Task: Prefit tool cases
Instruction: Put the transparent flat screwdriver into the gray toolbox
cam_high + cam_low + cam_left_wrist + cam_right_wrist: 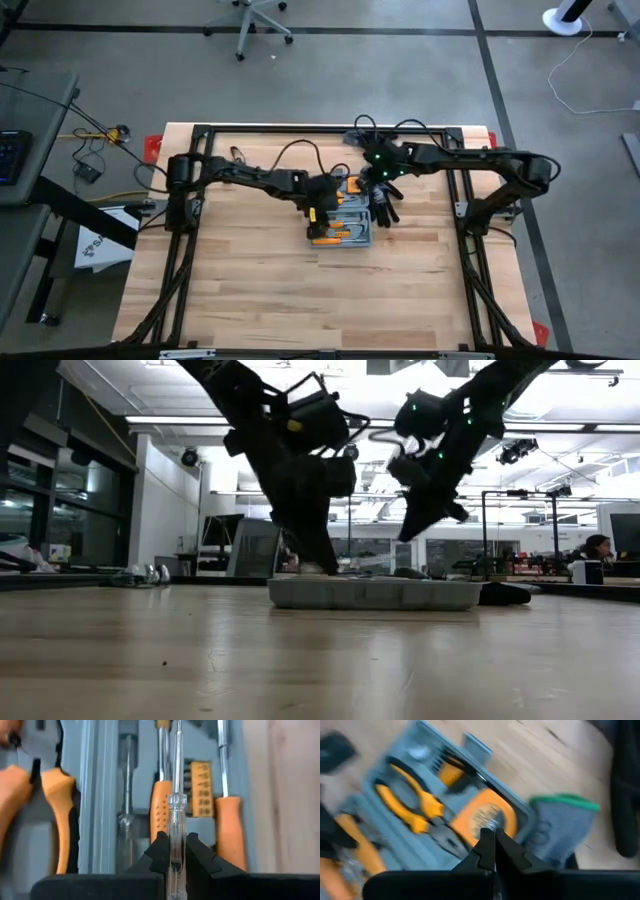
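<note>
Left gripper (pixel 172 851) pinching a clear-handled screwdriver (pixel 176 815) above the open tool case (pixel 341 222); right gripper (pixel 494 840) pressed together, empty. Glove (pixel 559 827) just beside the case.

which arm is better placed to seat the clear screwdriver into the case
Left. The left pincer is shut on the clear-handled screwdriver, held directly above the open tool case and its slots. The right pincer is shut and empty, hovering over the tape measure.

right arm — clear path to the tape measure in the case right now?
Probably yes. The right gripper, shut and empty, hangs just above the orange tape measure in the open tool case; nothing lies between.
</note>
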`<action>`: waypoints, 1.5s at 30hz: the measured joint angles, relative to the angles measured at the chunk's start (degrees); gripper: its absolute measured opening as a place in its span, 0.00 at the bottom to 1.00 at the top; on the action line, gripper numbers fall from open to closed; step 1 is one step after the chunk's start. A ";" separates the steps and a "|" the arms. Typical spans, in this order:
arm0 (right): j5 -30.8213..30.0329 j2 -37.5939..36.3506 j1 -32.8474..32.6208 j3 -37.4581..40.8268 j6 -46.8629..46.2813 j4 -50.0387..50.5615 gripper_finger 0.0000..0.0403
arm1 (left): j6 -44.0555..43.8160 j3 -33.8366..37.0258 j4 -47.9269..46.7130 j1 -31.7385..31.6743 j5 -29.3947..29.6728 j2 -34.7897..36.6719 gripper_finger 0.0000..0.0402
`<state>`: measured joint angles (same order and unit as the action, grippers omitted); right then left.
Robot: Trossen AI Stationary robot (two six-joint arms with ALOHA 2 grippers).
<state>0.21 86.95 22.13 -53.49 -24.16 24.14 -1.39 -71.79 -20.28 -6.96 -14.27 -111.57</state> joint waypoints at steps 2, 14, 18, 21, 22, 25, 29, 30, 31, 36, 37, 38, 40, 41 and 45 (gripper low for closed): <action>-0.07 -0.11 0.08 0.89 -0.04 0.09 0.00 | -0.04 -0.04 -0.32 0.06 1.28 -0.55 0.06; 0.28 -0.52 -0.52 0.96 -0.90 -2.27 0.00 | -0.94 -0.11 -1.27 -0.27 4.35 -0.41 0.32; 1.83 -0.50 -0.62 0.96 -1.22 -3.15 0.00 | -0.97 -0.09 -2.91 -0.35 4.44 1.39 0.33; 2.05 -0.50 -1.74 0.96 -1.66 -5.48 0.00 | -1.55 -0.09 -4.99 -1.01 4.47 4.30 0.34; 2.49 -0.50 -2.38 0.96 -2.10 -6.44 0.00 | -1.65 -0.09 -5.91 -1.33 4.54 5.49 0.34; 3.55 -0.15 -4.88 0.94 -4.24 -10.33 0.00 | -2.18 1.90 -5.95 -2.34 6.11 9.60 0.34; 6.47 1.88 -8.93 0.94 -7.11 -16.58 0.00 | -3.96 7.67 -3.69 -4.40 6.98 14.98 0.34; 7.61 2.75 -9.96 0.94 -8.05 -18.64 0.00 | -4.77 9.57 -3.18 -4.92 7.03 16.28 0.34; 8.65 3.65 -10.84 0.94 -8.94 -20.54 0.00 | -5.91 11.49 -2.30 -5.37 7.07 17.46 0.34; 11.25 10.03 -14.00 0.88 -13.88 -28.56 0.00 | -10.22 19.94 1.13 -6.98 7.15 22.18 0.34; 12.11 11.35 -14.33 0.73 -14.78 -29.66 0.00 | -10.76 21.07 1.36 -7.07 7.23 22.71 0.34; 12.91 12.62 -14.56 0.62 -15.33 -30.65 0.00 | -11.36 21.95 1.54 -7.12 7.37 23.12 0.34; 13.66 14.85 -14.91 0.22 -16.15 -31.25 0.00 | -12.05 23.30 2.24 -7.33 7.36 23.75 0.34; 13.73 15.84 -15.11 0.00 -16.33 -31.26 0.00 | -12.34 23.56 2.19 -7.33 7.36 23.78 0.34; 14.62 18.56 -15.17 -0.07 -17.36 -31.66 0.00 | -12.57 23.67 2.74 -7.28 7.36 23.78 0.34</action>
<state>14.83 105.51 6.96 -53.56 -41.52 -7.52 -13.96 -48.12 -17.54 -14.24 -6.92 -87.79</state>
